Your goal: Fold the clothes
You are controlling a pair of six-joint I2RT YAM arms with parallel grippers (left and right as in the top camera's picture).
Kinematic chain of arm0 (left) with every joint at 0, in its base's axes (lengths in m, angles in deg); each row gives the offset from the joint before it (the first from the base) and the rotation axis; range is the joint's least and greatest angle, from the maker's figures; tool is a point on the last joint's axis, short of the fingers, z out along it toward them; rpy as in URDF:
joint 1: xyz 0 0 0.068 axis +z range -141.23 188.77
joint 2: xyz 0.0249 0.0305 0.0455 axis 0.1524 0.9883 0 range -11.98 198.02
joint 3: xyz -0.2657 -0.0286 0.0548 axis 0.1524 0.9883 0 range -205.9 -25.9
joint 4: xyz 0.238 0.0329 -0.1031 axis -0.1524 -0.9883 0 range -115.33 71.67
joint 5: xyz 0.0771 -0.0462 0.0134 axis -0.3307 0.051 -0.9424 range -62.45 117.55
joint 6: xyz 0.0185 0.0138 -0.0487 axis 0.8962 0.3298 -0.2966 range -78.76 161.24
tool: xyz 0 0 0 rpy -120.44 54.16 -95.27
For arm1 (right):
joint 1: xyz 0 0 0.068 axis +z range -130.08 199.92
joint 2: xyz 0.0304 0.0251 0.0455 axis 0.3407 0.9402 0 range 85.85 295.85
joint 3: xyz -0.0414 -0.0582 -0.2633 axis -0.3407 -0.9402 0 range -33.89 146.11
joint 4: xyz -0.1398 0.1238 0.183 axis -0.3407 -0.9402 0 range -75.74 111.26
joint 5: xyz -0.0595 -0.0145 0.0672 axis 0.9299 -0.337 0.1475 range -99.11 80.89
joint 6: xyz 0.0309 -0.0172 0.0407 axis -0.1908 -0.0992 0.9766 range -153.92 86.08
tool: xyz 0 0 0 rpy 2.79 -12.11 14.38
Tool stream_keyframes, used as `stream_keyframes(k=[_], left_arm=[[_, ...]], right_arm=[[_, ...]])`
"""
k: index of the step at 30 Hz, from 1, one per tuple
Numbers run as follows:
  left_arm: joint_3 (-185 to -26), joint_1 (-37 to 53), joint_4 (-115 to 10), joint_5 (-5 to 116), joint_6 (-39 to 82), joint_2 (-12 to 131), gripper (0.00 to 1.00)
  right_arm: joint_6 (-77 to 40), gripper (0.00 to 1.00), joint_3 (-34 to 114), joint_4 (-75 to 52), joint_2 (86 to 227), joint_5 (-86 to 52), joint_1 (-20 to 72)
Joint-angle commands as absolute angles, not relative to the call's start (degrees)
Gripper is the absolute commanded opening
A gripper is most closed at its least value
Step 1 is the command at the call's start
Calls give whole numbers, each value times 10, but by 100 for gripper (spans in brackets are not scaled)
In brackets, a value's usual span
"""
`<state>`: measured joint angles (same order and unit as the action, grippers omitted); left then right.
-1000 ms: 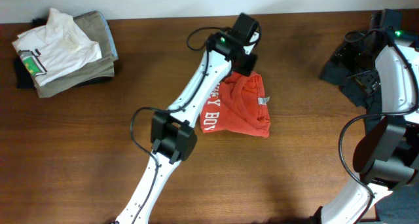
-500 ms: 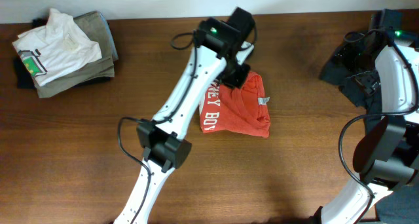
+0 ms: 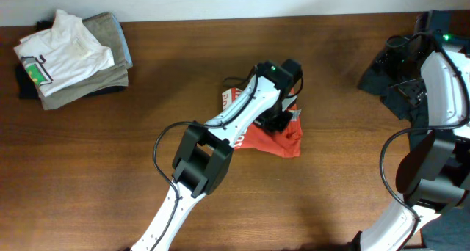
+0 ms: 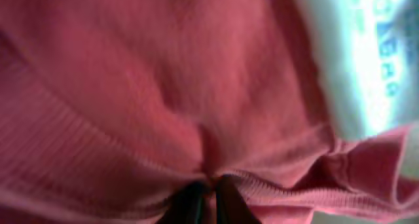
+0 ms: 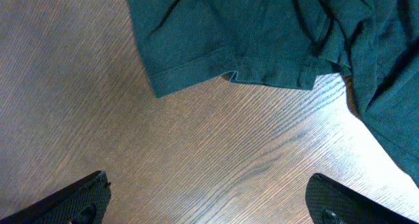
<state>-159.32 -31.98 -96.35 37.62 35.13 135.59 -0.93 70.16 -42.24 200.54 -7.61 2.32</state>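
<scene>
The orange-red T-shirt (image 3: 285, 141) lies crumpled near the middle of the desk (image 3: 110, 155), a little to the right of the centre. The left arm (image 3: 220, 130) reaches over it from the near edge of the desk and hides a large part of the cloth. Red fabric shows on both sides of the arm: 1 bigger part at the lower right and 1 smaller part with white marks at the upper left.

In the left wrist view the red cloth fills almost the whole picture. The left end effector (image 4: 208, 199) is pressed nearly together, and its 2 dark fingertips (image 4: 188, 204) pinch a gathered ridge of the T-shirt next to a ribbed seam (image 4: 294, 185). A white label (image 4: 366, 54) with blue print sits at the upper right, but the print is too blurred to read.

The right end effector (image 5: 209, 201) is spread wide and holds nothing. Its 2 fingertips (image 5: 85, 196) stand at the far bottom corners of the right wrist view, over bare wood. Beyond them lies the hem of a dark green garment (image 5: 249, 34), which is also seen at the right end of the desk from above, well apart from the T-shirt.

At the far left corner of the desk a white shirt (image 3: 66, 49) with a green mark rests on top of a folded khaki-grey garment (image 3: 110, 71).
</scene>
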Motion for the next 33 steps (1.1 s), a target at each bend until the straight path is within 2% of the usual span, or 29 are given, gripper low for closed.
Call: stream_keyframes(k=[1, 8, 11, 14, 15, 16, 17, 18, 21, 23, 27, 33], left_arm=[[-1555, -325, -927, 398, 344, 1366, 10], [-1619, -351, -921, 474, 352, 1364, 10], [-1672, -372, -949, 471, 371, 1364, 23], [-1721, -374, -979, 452, 370, 1364, 41], [-1743, -371, -992, 433, 370, 1364, 53], [-1769, -364, -1011, 405, 370, 1364, 82], [-1789, -358, -1026, 381, 363, 1364, 95], [-1813, -349, -1043, 351, 347, 1364, 99], [-1878, -304, -1085, 266, 292, 1364, 99], [-1895, -270, -1093, 258, 284, 1364, 99], [-1887, -174, -1122, 335, 267, 1365, 99], [-1887, -75, -1151, 377, 277, 1365, 99]], right_arm=[[-4, 99, 705, -424, 2004, -69, 23], [-4, 99, 705, -424, 2004, -69, 23], [-4, 99, 705, -424, 2004, -69, 23], [-4, 99, 705, -424, 2004, -69, 23], [-4, 99, 705, -424, 2004, -69, 23], [-4, 99, 705, -424, 2004, -69, 23], [-4, 99, 705, -424, 2004, -69, 23], [-4, 99, 705, -424, 2004, -69, 23], [-4, 99, 705, -424, 2004, -69, 23], [-4, 99, 705, -424, 2004, -69, 23], [-4, 99, 705, -424, 2004, -69, 23], [-4, 99, 705, -424, 2004, -69, 23]])
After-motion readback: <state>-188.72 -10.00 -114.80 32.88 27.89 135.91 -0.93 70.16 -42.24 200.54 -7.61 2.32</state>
